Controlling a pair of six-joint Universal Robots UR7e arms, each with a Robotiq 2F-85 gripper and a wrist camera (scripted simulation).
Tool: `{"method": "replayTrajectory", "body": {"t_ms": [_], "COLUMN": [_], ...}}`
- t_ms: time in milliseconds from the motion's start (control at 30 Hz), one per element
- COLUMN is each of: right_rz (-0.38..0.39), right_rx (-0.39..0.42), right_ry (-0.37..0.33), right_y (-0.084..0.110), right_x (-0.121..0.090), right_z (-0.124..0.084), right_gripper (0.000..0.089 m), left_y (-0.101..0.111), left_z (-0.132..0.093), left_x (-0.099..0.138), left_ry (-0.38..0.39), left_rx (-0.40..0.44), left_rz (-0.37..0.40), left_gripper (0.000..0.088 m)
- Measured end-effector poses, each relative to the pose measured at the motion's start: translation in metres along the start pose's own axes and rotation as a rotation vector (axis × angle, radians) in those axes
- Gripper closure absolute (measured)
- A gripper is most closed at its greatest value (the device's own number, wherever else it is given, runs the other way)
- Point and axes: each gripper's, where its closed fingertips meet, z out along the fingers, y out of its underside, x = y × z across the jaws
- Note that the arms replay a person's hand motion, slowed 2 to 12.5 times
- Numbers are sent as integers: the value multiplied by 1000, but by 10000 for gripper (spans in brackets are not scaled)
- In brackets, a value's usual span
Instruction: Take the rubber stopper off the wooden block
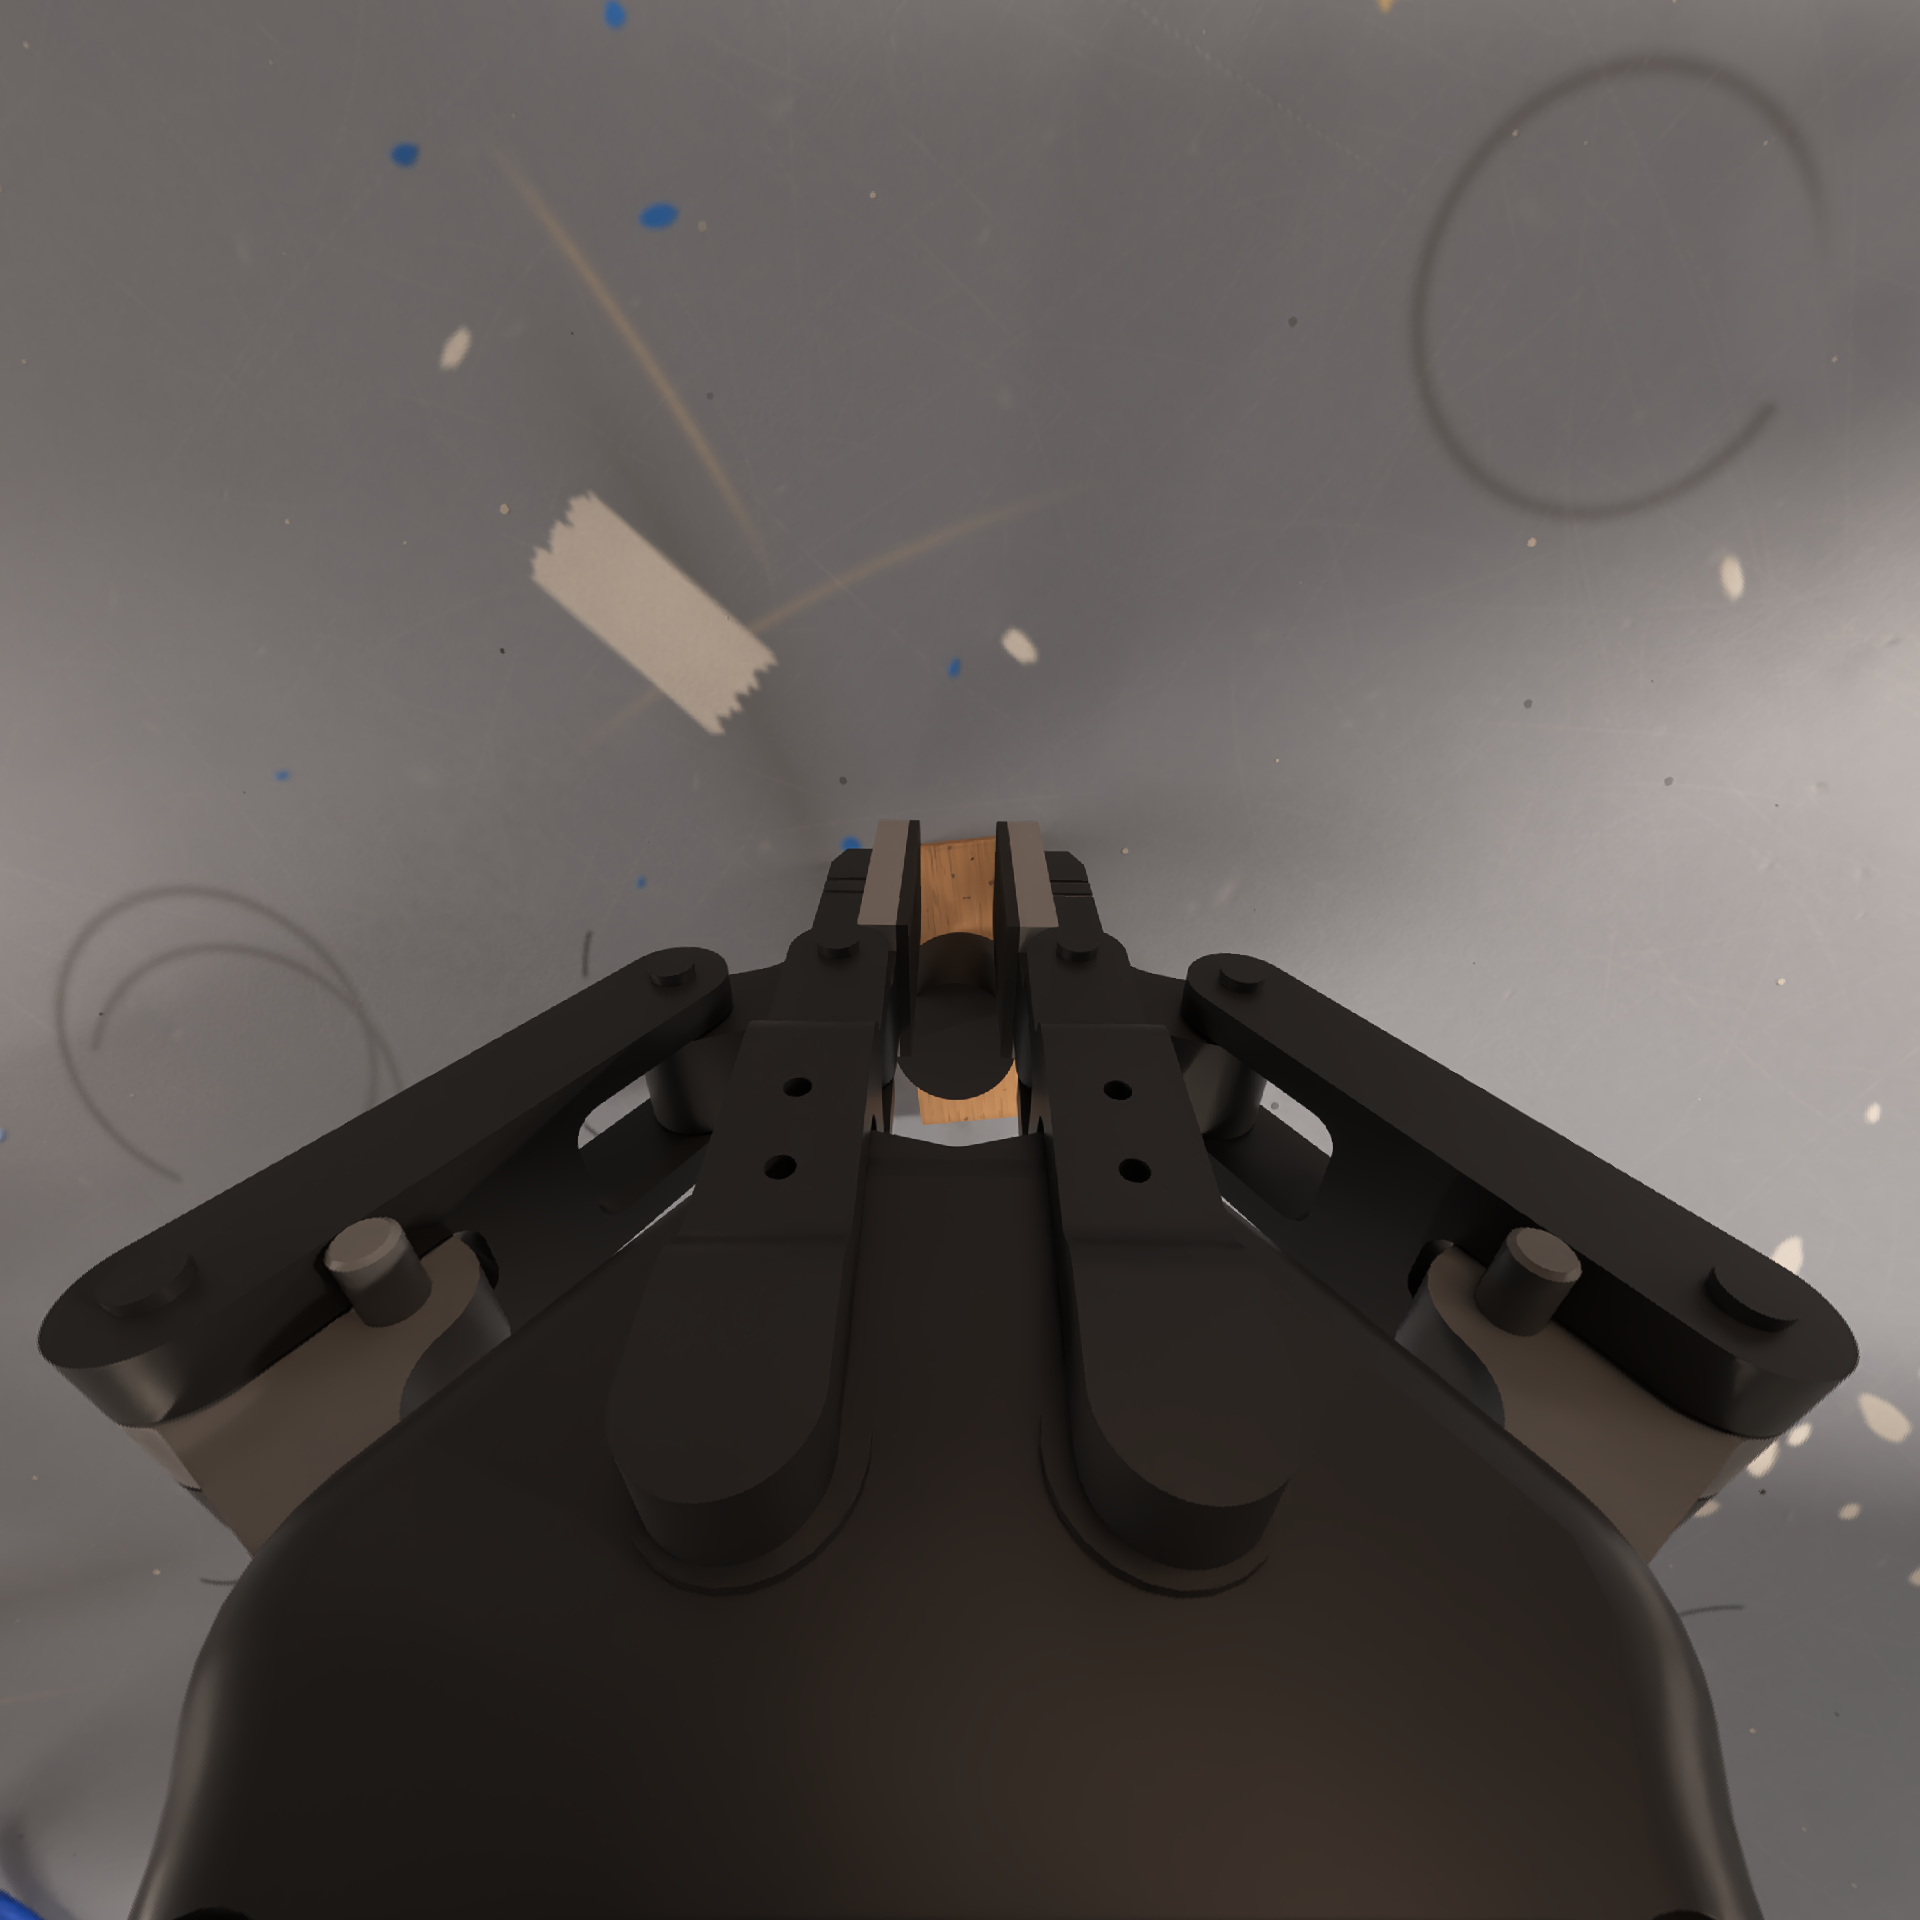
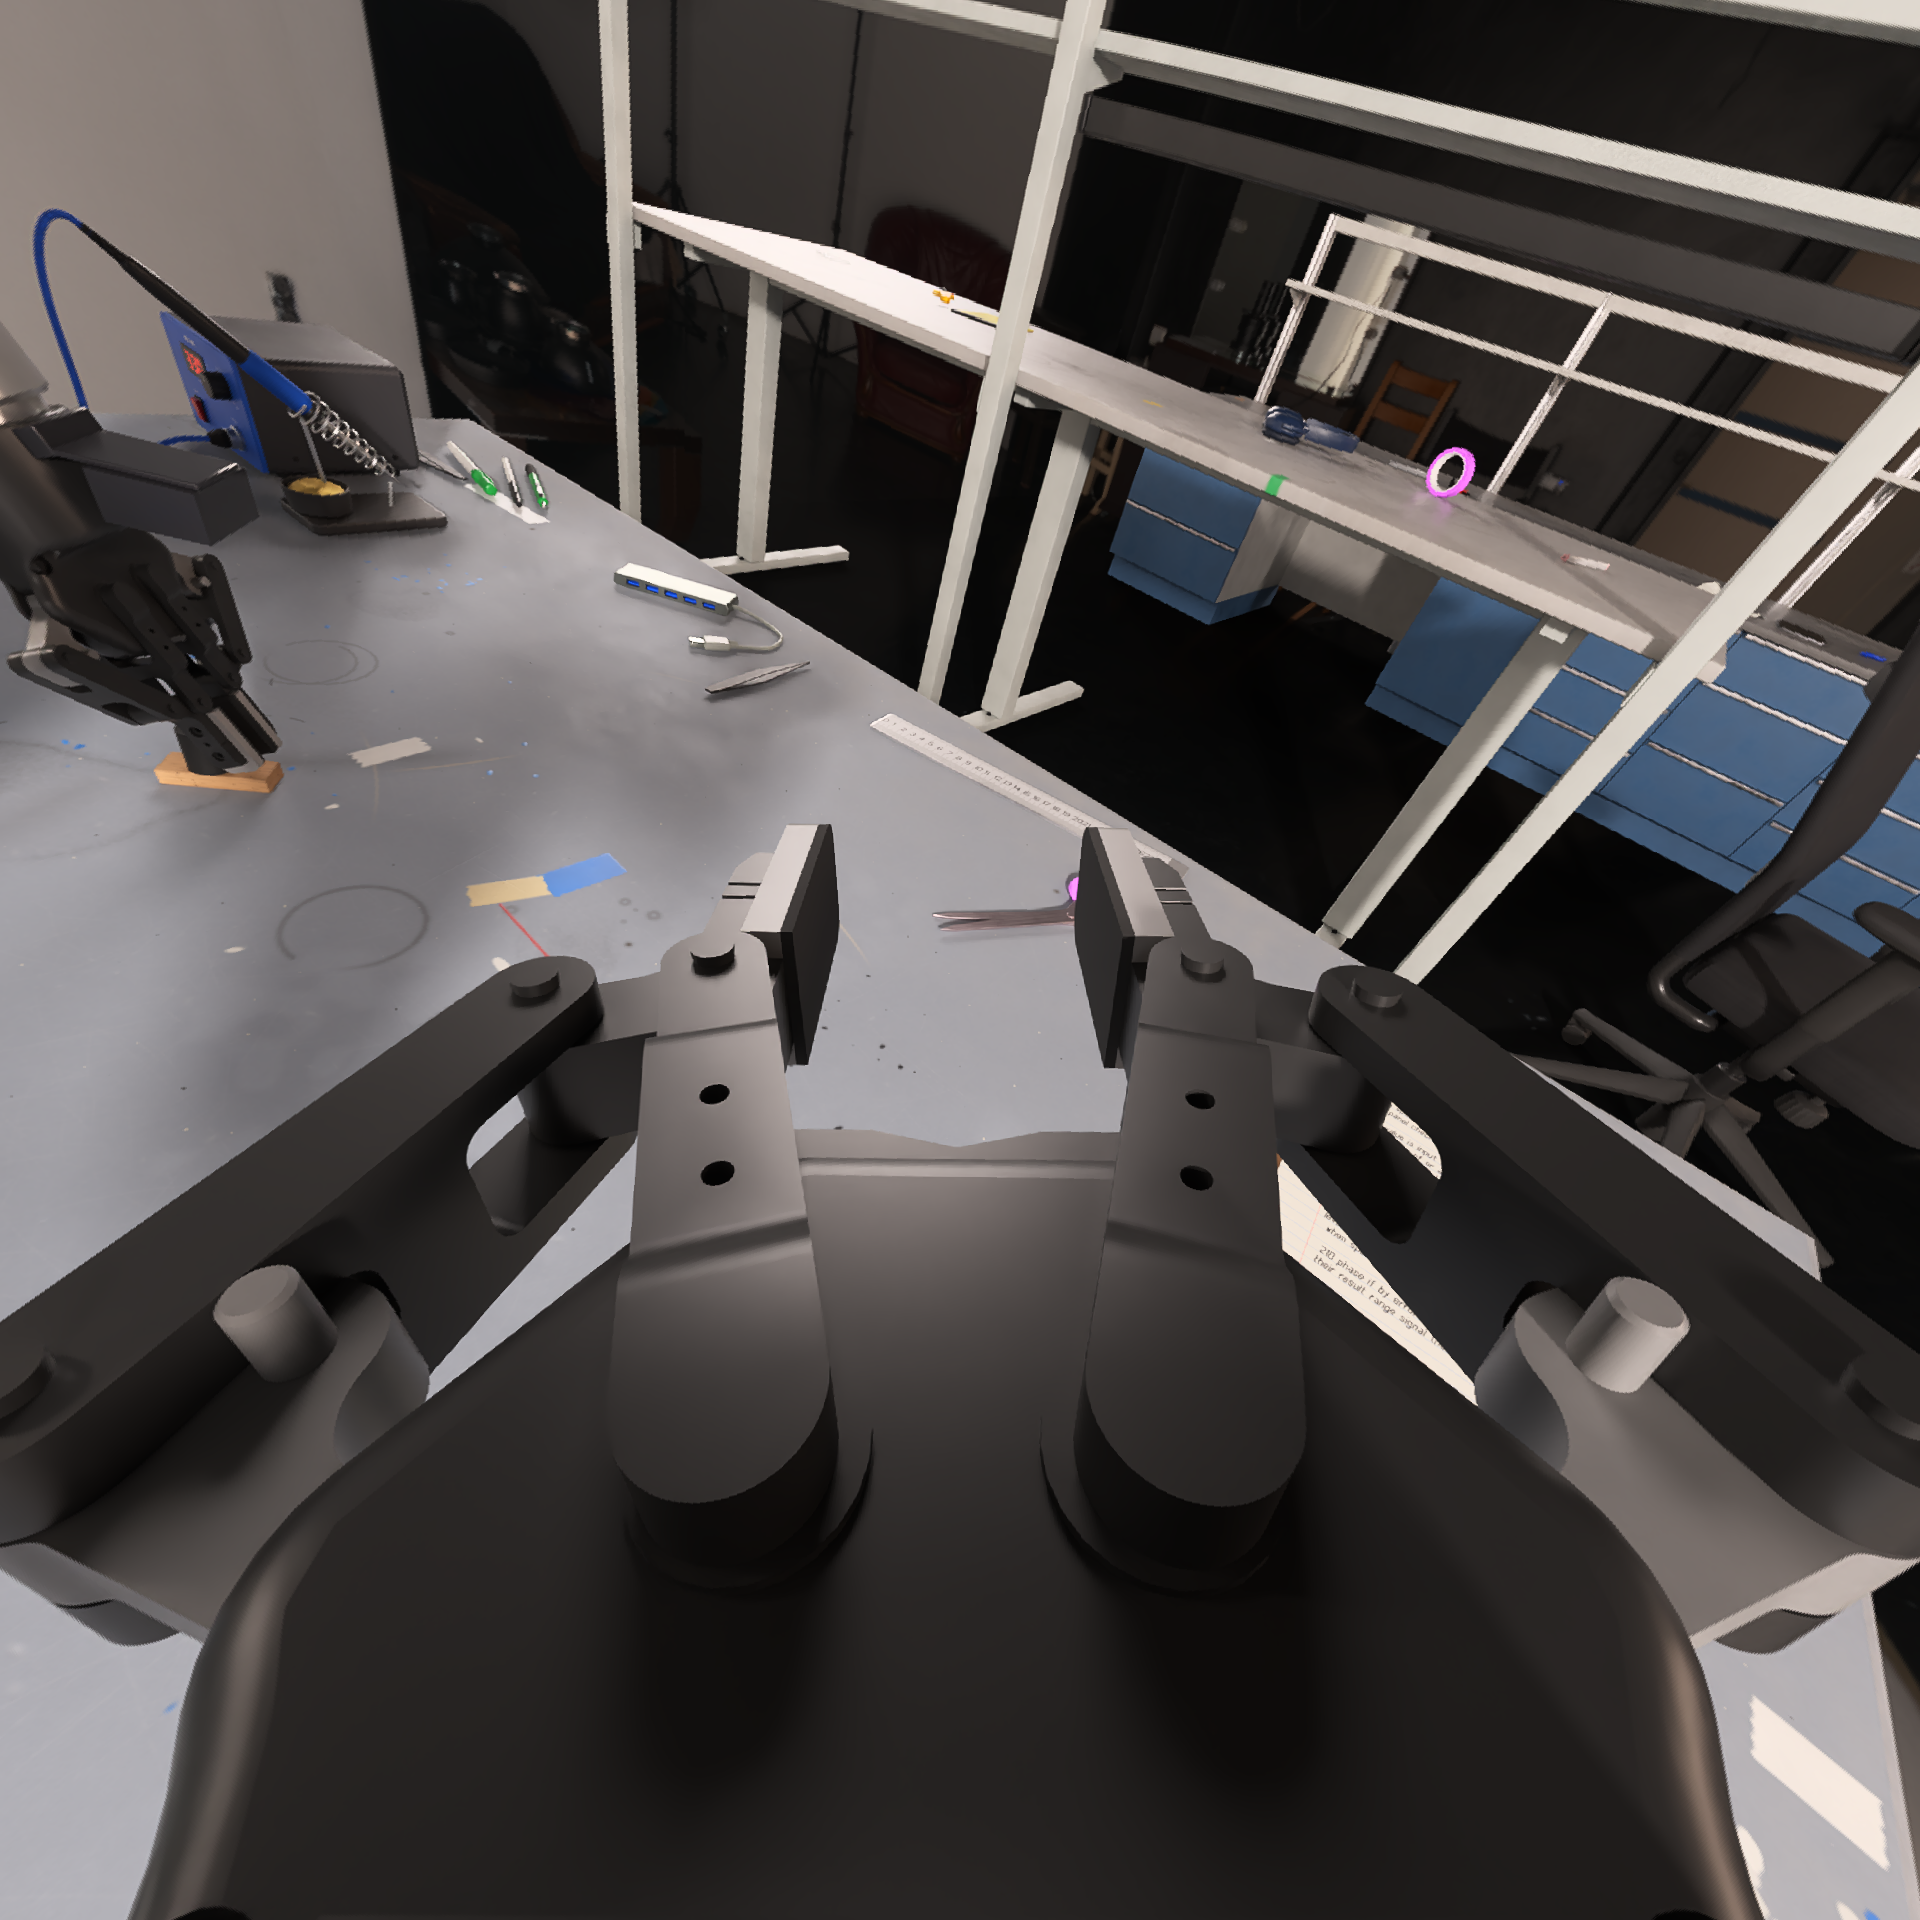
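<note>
- Grey workbench (image 2: 540, 665): paint-flecked, scuffed with ring marks, a strip of masking tape (image 1: 652, 613) stuck on it.
- Soldering station (image 2: 301, 390) at the far left corner; USB hub (image 2: 675, 590) and tweezers (image 2: 756, 677) nearer the right edge, scissors (image 2: 1003, 916) nearer still.
- Right gripper (image 2: 956, 935): over the near bench, jaws wide apart, nothing between them.
- Left gripper (image 1: 957, 883): pointing down at the bench, fingers narrowed onto the rubber stopper (image 1: 956, 1023), pads against both its sides.
- Wooden block (image 1: 957, 888): flat on the bench, far left in the right wrist view.
- Stopper: dark, round, sitting on the block; whether it has lifted clear, can't tell.
</note>
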Motion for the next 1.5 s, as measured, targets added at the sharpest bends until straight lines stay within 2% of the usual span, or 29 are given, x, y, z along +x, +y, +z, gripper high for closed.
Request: {"method": "replayTrajectory", "body": {"t_ms": [133, 200, 800, 1167, 1400, 1500], "right_rz": [1, 1, -1, 4, 6, 7], "right_rx": [-3, -5, -3, 4, 6, 5], "right_ry": [-2, -1, 1, -5, -8, -8], "right_y": [1, 1, 0, -1, -1, -1], "right_x": [0, 0, 0, 0, -1, -1], "right_z": [0, 0, -1, -2, -2, -2], "right_gripper": [475, 475, 475, 475, 475, 475], "left_y": [1, 1, -5, -4, -1, 1], "left_z": [-1, -2, -9, -7, -4, -2], "left_x": [1, 1, -6, -6, -5, -5], "left_ry": [13, 15, 5, 16, 22, 21], "left_rx": [-6, -4, 66, 56, 34, 23], "left_rz": [-7, -12, -50, -80, -87, -87], "left_gripper": [762, 732, 352, 108, 33, 29]}}
